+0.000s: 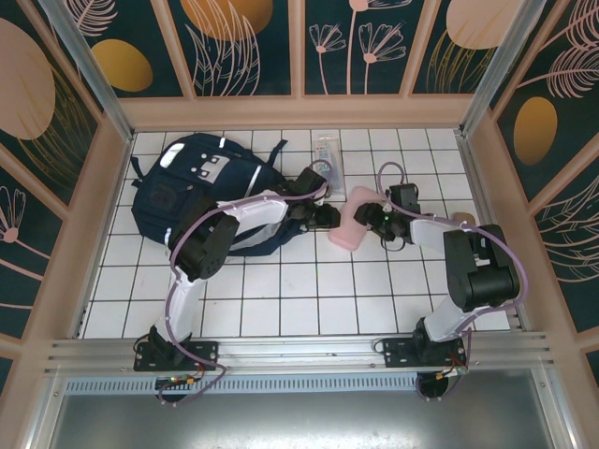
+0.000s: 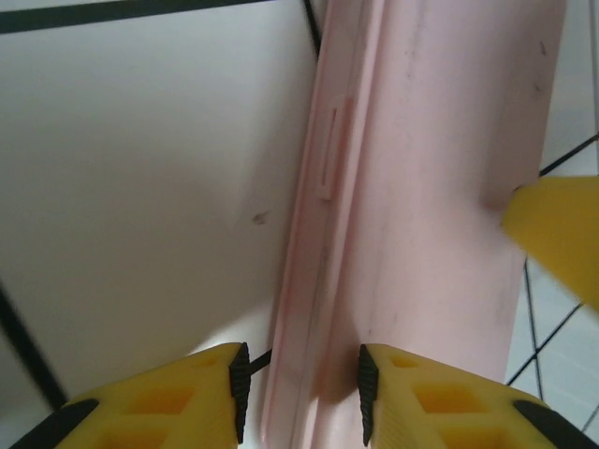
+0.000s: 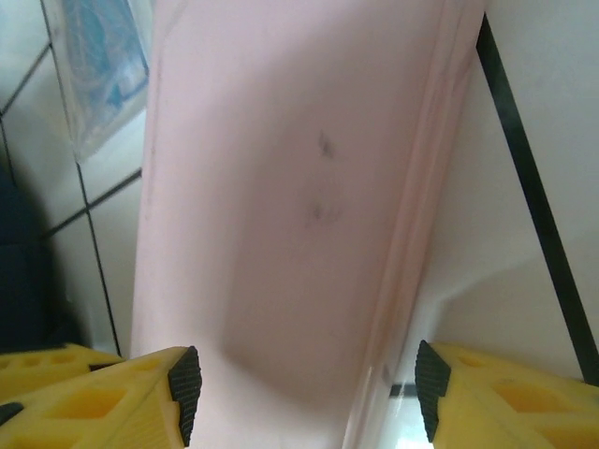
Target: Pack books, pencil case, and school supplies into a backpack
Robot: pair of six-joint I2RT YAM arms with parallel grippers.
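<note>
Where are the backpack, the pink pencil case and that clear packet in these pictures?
backpack (image 1: pixel 173 196), overhead view, on its navy front fabric.
pencil case (image 3: pixel 281 206), right wrist view, on its broad pink face.
clear packet (image 1: pixel 328 154), overhead view, on its printed middle.

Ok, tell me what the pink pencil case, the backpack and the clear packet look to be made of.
Pencil case: likely hard plastic, matte pale pink, with a moulded seam along its edge and a few scuff marks. Backpack: navy fabric by the look, soft and slumped, with white reflective stripes. Clear packet: probably thin see-through plastic film, blue print showing inside.
</note>
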